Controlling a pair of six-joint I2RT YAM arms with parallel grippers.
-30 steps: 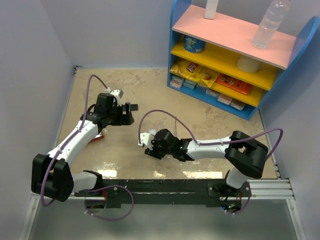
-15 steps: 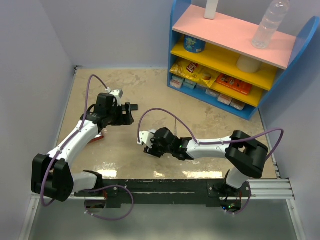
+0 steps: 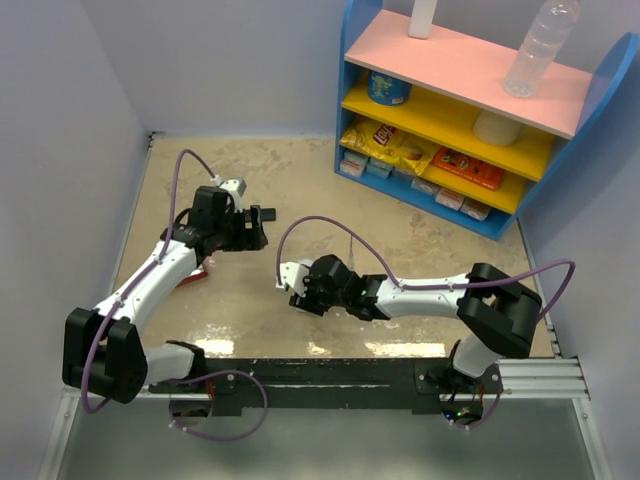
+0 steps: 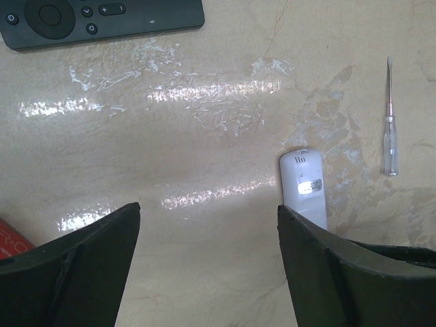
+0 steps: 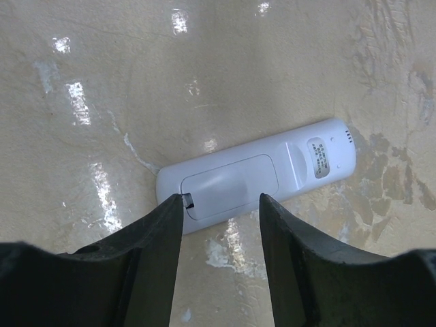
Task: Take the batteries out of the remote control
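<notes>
The white remote control [image 5: 272,174] lies face down on the beige table, its battery cover [image 5: 231,184] in place. My right gripper [image 5: 221,201] hangs open over the cover's end, and its left fingertip [image 5: 174,208] is at a small dark notch on the cover's edge. The batteries are hidden. From above, the right gripper [image 3: 300,295] covers this remote. My left gripper [image 4: 208,211] is open and empty above bare table, with the white remote [image 4: 303,184] just past its right finger.
A black remote [image 4: 102,20] lies further out in the left wrist view, and a thin clear screwdriver [image 4: 389,136] lies to the right. A red object [image 3: 200,275] rests by the left arm. A blue shelf unit [image 3: 470,120] stands at the back right.
The right arm has shifted slightly over the white remote and its jaws have widened a little. The left arm has not moved.
</notes>
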